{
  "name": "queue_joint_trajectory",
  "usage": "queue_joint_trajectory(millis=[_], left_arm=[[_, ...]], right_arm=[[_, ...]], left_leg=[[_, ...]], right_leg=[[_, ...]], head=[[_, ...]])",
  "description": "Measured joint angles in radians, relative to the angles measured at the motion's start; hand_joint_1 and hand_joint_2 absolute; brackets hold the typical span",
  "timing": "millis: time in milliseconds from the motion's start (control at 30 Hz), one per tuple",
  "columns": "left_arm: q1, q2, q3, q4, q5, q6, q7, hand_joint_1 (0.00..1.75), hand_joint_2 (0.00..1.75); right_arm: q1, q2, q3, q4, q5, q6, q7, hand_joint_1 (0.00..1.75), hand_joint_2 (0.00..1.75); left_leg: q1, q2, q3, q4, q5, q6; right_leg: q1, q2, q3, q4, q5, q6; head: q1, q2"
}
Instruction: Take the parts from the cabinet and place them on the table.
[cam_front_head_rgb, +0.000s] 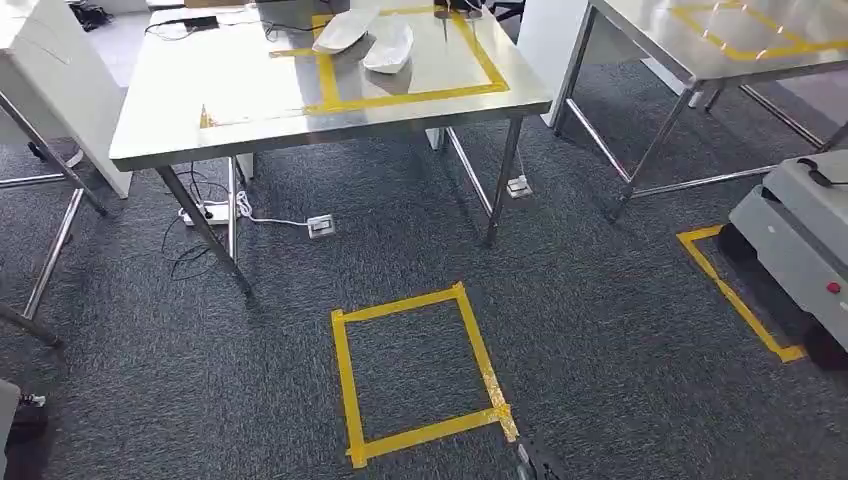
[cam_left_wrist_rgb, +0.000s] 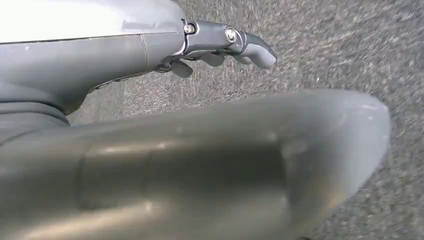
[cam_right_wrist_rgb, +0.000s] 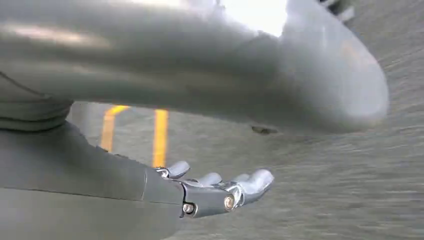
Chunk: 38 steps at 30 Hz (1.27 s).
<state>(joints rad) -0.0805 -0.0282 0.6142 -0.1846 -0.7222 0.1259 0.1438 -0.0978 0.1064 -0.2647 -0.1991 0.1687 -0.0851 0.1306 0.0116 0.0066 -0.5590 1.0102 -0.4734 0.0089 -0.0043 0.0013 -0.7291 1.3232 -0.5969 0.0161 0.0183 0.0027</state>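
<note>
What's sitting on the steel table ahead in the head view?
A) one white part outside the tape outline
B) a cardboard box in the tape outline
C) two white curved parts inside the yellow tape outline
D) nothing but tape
C: two white curved parts lie side by side on the steel table, within its yellow tape outline.

You have two white, shallow, shell-shaped parts (cam_front_head_rgb: 365, 38) lying on the steel table (cam_front_head_rgb: 180, 120), toward its far edge and right of the middle. They rest side by side, touching or overlapping, long axes angled toward the far right corner. Both sit toward the left of the yellow tape rectangle (cam_front_head_rgb: 420, 95), the left one across its left strip.
</note>
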Motion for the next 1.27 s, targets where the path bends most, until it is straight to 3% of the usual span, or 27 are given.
queue_joint_trajectory(millis=[33, 67, 133, 167, 200, 300, 333, 400, 467, 500, 567, 600, 633, 667, 700, 800, 833, 867, 900, 967, 1000, 1033, 1067, 1133, 1167, 1233, 1267], left_arm=[[0.002, 0.000, 0.000, 0.000, -0.004, -0.001, -0.001, 0.00, 0.00], [0.005, 0.000, 0.000, 0.000, -0.007, -0.001, -0.001, 0.00, 0.00], [0.010, -0.001, 0.004, 0.000, -0.005, 0.001, 0.002, 0.00, 0.00], [0.012, -0.002, 0.010, 0.000, -0.002, 0.001, 0.006, 0.00, 0.00], [0.012, -0.002, 0.013, 0.000, -0.001, 0.002, 0.014, 0.00, 0.00], [0.013, -0.006, 0.026, 0.001, 0.010, 0.000, 0.045, 0.00, 0.00], [0.015, -0.007, 0.031, 0.002, 0.016, -0.002, 0.055, 0.00, 0.00], [0.017, -0.014, 0.041, 0.003, 0.022, -0.006, 0.065, 0.00, 0.00], [0.016, -0.018, 0.048, 0.003, 0.026, -0.008, 0.058, 0.00, 0.00], [0.015, -0.021, 0.051, 0.003, 0.029, -0.008, 0.050, 0.00, 0.00], [0.013, -0.029, 0.055, 0.003, 0.030, -0.008, 0.030, 0.00, 0.00], [0.010, -0.032, 0.058, 0.003, 0.029, -0.008, 0.019, 0.00, 0.00], [0.004, -0.035, 0.058, 0.003, 0.026, -0.008, 0.011, 0.00, 0.00], [-0.006, -0.037, 0.058, 0.002, 0.020, -0.009, 0.007, 0.00, 0.00], [-0.013, -0.039, 0.058, 0.001, 0.018, -0.012, 0.002, 0.00, 1.75], [-0.027, -0.044, 0.058, 0.002, 0.001, -0.052, -0.002, 0.00, 1.75], [-0.029, -0.046, 0.058, 0.002, -0.017, -0.054, 0.008, 0.00, 1.75], [-0.034, -0.049, 0.058, 0.002, -0.034, -0.055, 0.016, 0.00, 1.75], [-0.036, -0.050, 0.057, 0.002, -0.040, -0.055, 0.021, 0.00, 1.75], [-0.035, -0.050, 0.057, 0.001, -0.041, -0.056, 0.016, 0.00, 1.75], [-0.033, -0.048, 0.049, -0.010, -0.029, -0.058, 0.010, 0.00, 1.75], [-0.031, -0.047, 0.035, -0.023, -0.013, -0.060, 0.005, 0.00, 1.75], [-0.031, -0.047, 0.020, -0.037, 0.005, -0.061, 0.002, 0.00, 1.75], [-0.032, -0.047, -0.011, -0.067, 0.048, -0.064, -0.010, 0.00, 1.75], [-0.031, -0.045, -0.025, -0.080, 0.069, -0.065, -0.013, 0.00, 1.75], [-0.028, -0.038, -0.061, -0.104, 0.117, -0.069, -0.024, 0.00, 1.75], [-0.025, -0.033, -0.083, -0.114, 0.145, -0.071, -0.030, 0.00, 1.75]], right_arm=[[0.008, -0.001, 0.000, 0.002, 0.012, -0.010, 0.025, 0.00, 1.75], [0.019, -0.003, 0.000, 0.004, 0.028, -0.027, 0.063, 0.00, 1.75], [0.033, -0.006, 0.001, 0.006, 0.029, -0.047, 0.102, 0.00, 1.75], [0.034, -0.008, 0.001, 0.006, 0.019, -0.052, 0.111, 0.00, 1.75], [0.036, -0.009, 0.001, 0.006, 0.011, -0.053, 0.112, 0.00, 1.75], [0.046, -0.014, 0.001, 0.007, 0.005, -0.056, 0.110, 0.00, 1.75], [0.046, -0.014, 0.000, 0.008, -0.003, -0.058, 0.103, 0.00, 1.75], [0.045, -0.019, -0.005, 0.008, -0.016, -0.065, 0.084, 0.00, 1.75], [0.046, -0.023, -0.015, 0.008, -0.031, -0.057, 0.066, 0.00, 1.75], [0.046, -0.025, -0.019, 0.008, -0.032, -0.051, 0.059, 0.00, 1.75], [0.046, -0.029, -0.022, 0.008, -0.005, -0.040, 0.051, 0.00, 1.75], [0.046, -0.031, -0.022, 0.008, 0.029, -0.035, 0.051, 0.00, 1.75], [0.046, -0.033, -0.017, 0.008, 0.065, -0.033, 0.050, 0.00, 1.75], [0.046, -0.036, -0.004, 0.008, 0.097, -0.032, 0.050, 0.00, 1.75], [0.046, -0.039, 0.009, 0.008, 0.115, -0.030, 0.048, 0.00, 1.75], [0.044, -0.046, 0.027, 0.008, 0.125, -0.027, 0.024, 0.00, 1.75], [0.047, -0.052, 0.031, 0.008, 0.128, -0.027, 0.020, 0.00, 1.75], [0.049, -0.053, 0.034, 0.008, 0.132, -0.027, 0.019, 0.00, 1.75], [0.050, -0.053, 0.038, 0.008, 0.135, -0.029, 0.019, 0.00, 1.75], [0.053, -0.058, 0.045, 0.008, 0.139, -0.044, 0.016, 0.00, 1.75], [0.065, -0.060, 0.051, 0.008, 0.135, -0.051, 0.014, 0.00, 1.75], [0.076, -0.063, 0.058, 0.008, 0.130, -0.051, 0.012, 0.00, 1.75], [0.089, -0.065, 0.063, 0.010, 0.122, -0.050, 0.009, 0.00, 1.75], [0.117, -0.071, 0.076, 0.015, 0.105, -0.043, 0.000, 0.00, 1.75], [0.129, -0.072, 0.081, 0.016, 0.097, -0.042, -0.005, 0.00, 1.75], [0.150, -0.072, 0.093, 0.016, 0.077, -0.031, -0.017, 0.00, 1.75], [0.161, -0.072, 0.100, 0.016, 0.066, -0.026, -0.022, 0.00, 1.75]], left_leg=[[0.000, 0.000, -0.012, 0.003, 0.006, -0.001], [0.000, 0.000, -0.028, 0.008, 0.014, -0.003], [0.000, 0.000, -0.048, 0.018, 0.025, -0.010], [-0.001, 0.003, -0.056, 0.019, 0.031, -0.015], [0.000, 0.004, -0.056, 0.018, 0.039, -0.022], [0.002, 0.005, -0.054, 0.004, 0.066, -0.042], [0.001, 0.004, -0.060, 0.008, 0.060, -0.047], [0.002, -0.002, -0.088, 0.077, -0.044, -0.051], [0.003, -0.002, -0.112, 0.222, -0.153, -0.057], [0.003, -0.002, -0.113, 0.275, -0.165, -0.060], [0.003, -0.002, -0.074, 0.275, -0.101, -0.063], [0.004, -0.002, -0.031, 0.226, -0.058, -0.062], [0.006, -0.002, 0.028, 0.148, -0.037, -0.061], [0.006, -0.005, 0.087, 0.055, -0.084, -0.057], [-0.003, -0.009, 0.132, -0.016, -0.112, -0.051], [-0.009, -0.006, 0.108, -0.006, -0.103, -0.018], [-0.001, -0.002, 0.102, -0.014, -0.086, -0.005], [0.000, 0.002, 0.092, -0.013, -0.076, 0.003], [0.000, 0.002, 0.079, -0.012, -0.065, 0.010], [0.000, 0.008, 0.055, -0.010, -0.047, 0.010], [-0.001, 0.009, 0.042, -0.008, -0.039, 0.009], [0.000, 0.010, 0.035, -0.005, -0.033, 0.007], [0.001, 0.009, 0.030, -0.002, -0.027, 0.004], [0.003, 0.003, 0.017, 0.006, -0.020, -0.004], [0.003, 0.004, 0.013, 0.011, -0.019, -0.008], [-0.004, 0.007, 0.005, 0.013, -0.014, -0.023], [-0.007, 0.008, -0.002, 0.015, -0.024, -0.014]], right_leg=[[0.000, 0.000, 0.014, -0.001, 0.018, 0.000], [0.000, 0.000, 0.059, -0.046, 0.058, -0.003], [0.000, 0.000, 0.187, -0.225, 0.104, -0.013], [0.004, 0.001, 0.228, -0.300, 0.061, -0.022], [0.010, 0.001, 0.241, -0.323, 0.060, -0.024], [0.015, 0.001, 0.225, -0.324, 0.083, -0.042], [0.002, -0.004, 0.217, -0.337, 0.100, -0.050], [0.003, -0.005, 0.194, -0.339, 0.123, -0.063], [0.006, -0.006, 0.164, -0.337, 0.146, -0.065], [0.007, -0.007, 0.147, -0.334, 0.157, -0.065], [0.006, -0.008, 0.111, -0.323, 0.177, -0.061], [0.005, -0.008, 0.092, -0.315, 0.187, -0.057], [0.004, -0.008, 0.073, -0.306, 0.196, -0.053], [0.004, -0.008, 0.063, -0.298, 0.203, -0.046], [0.007, -0.009, 0.058, -0.291, 0.208, -0.040], [0.003, -0.011, 0.063, -0.307, 0.233, -0.017], [0.002, -0.011, 0.060, -0.306, 0.242, -0.011], [-0.001, -0.006, 0.048, -0.285, 0.211, -0.005], [-0.002, -0.004, 0.026, -0.227, 0.153, 0.001], [-0.006, -0.003, -0.021, -0.072, 0.052, 0.011], [-0.007, -0.003, -0.030, -0.008, 0.021, 0.014], [-0.008, -0.003, -0.017, 0.001, 0.017, 0.016], [-0.010, -0.003, 0.023, -0.037, 0.030, 0.016], [-0.011, -0.004, 0.151, -0.214, 0.088, 0.011], [-0.011, -0.004, 0.199, -0.300, 0.087, 0.007], [-0.004, 0.000, 0.195, -0.307, 0.091, -0.011], [-0.006, -0.001, 0.196, -0.312, 0.093, -0.010]], head=[[0.000, 0.000], [0.000, 0.000], [0.000, 0.000], [0.000, 0.000], [-0.001, 0.000], [0.000, 0.000], [0.000, 0.000], [-0.005, 0.000], [-0.006, 0.000], [-0.006, 0.000], [-0.006, 0.000], [-0.007, 0.000], [-0.006, 0.000], [-0.007, 0.000], [-0.005, 0.000], [-0.010, 0.000], [-0.014, 0.000], [-0.011, 0.000], [-0.008, 0.000], [-0.008, 0.000], [-0.008, 0.000], [-0.008, 0.000], [-0.008, 0.000], [-0.008, 0.000], [-0.008, 0.000], [-0.008, 0.000], [-0.009, 0.000]])
